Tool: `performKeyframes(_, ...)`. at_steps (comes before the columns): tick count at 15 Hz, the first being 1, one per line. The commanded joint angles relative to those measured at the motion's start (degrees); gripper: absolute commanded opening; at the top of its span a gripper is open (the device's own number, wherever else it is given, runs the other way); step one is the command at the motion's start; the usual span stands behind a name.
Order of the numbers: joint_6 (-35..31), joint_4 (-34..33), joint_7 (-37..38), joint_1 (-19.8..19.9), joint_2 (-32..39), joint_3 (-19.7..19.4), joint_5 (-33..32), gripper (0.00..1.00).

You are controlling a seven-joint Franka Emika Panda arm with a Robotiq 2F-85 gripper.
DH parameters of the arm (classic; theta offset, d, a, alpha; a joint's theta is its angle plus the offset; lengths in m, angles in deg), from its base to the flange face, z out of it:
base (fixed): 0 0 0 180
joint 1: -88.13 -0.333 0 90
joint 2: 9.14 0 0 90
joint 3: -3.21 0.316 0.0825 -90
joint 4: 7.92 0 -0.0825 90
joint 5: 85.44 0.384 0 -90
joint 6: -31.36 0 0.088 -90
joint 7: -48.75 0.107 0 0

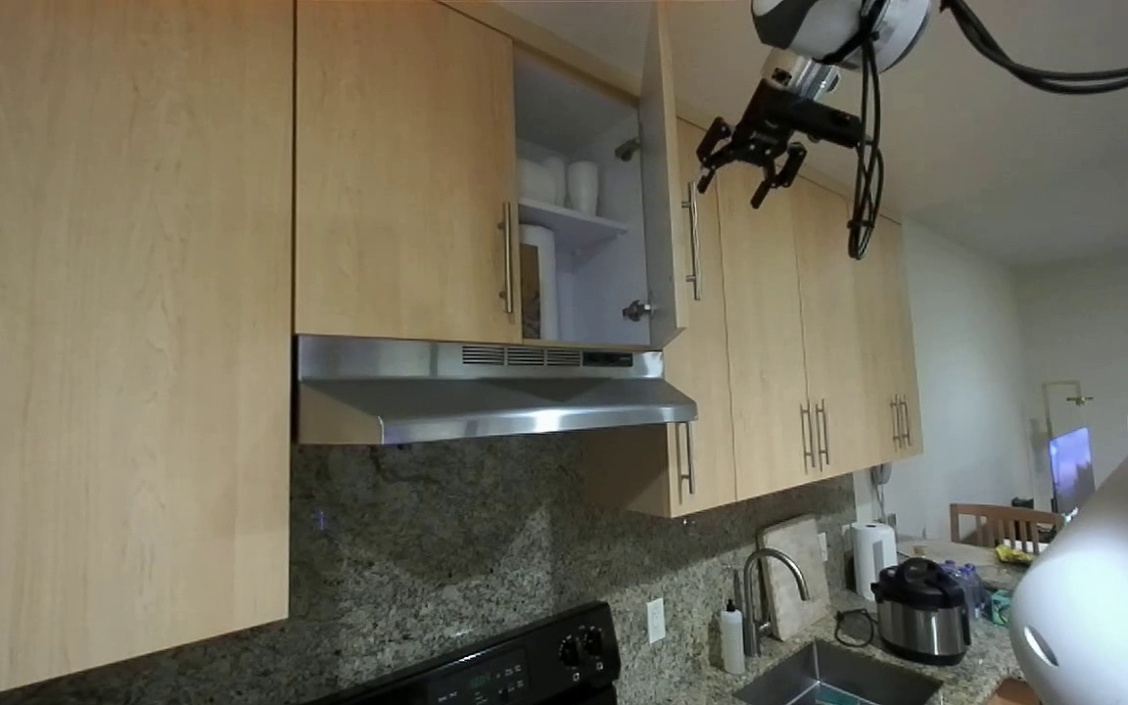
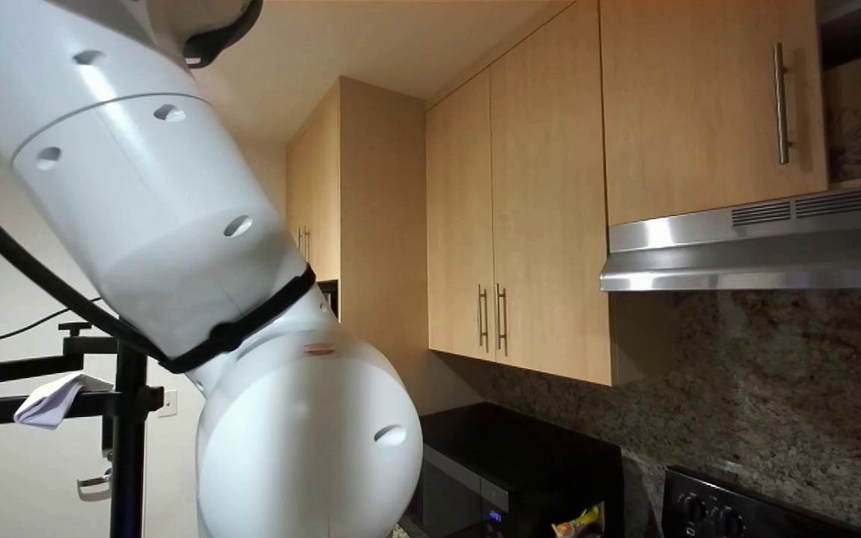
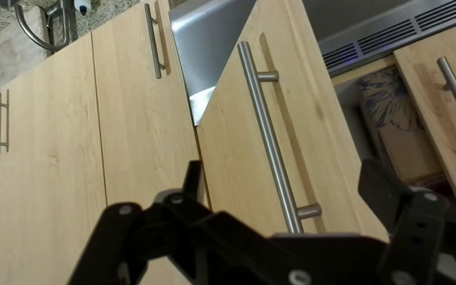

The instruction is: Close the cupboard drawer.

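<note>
gripper [image 1: 732, 193] with its fingers [image 3: 382, 194] spread wide and nothing caught between them, i hang by the cupboard door [image 1: 662, 215], which stands swung well out, above the end of the steel range hood [image 1: 486, 401]. as i judge it, the closing itself is all left to do: the white shelf [image 1: 574, 227] and the white crockery [image 1: 583, 186] on it lie in plain sight, and the neighbouring door [image 1: 398, 176], flat in its place, shows how the finished thing ought to sit. what i can count as done is only the placing. in the wrist view i face the wooden outer side, its silver bar handle [image 3: 269, 134] running between my fingers as that camera sees it, and that seems the right side to push from. i make out no contact with wood or metal, though how near i am is hard to tell. what is left, i reckon, is to meet that outer side, swing it in on its hinges [image 1: 636, 310] until it hides the shelf, press till it lies flush, then back off.
</note>
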Motion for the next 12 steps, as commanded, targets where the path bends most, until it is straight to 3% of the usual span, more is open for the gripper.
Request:
performKeyframes(1, 4.4, -0.7, -4.9, -2.6, -0.6, -0.6, 1.7, 1.0)
performKeyframes(6, 17.0, -4.5, -12.8, -7.8, 0.6, -1.8, 4.2, 1.0)
performKeyframes(12, 15.3, -3.3, -9.8, -6.3, 0.1, -0.6, 2.9, 1.0)
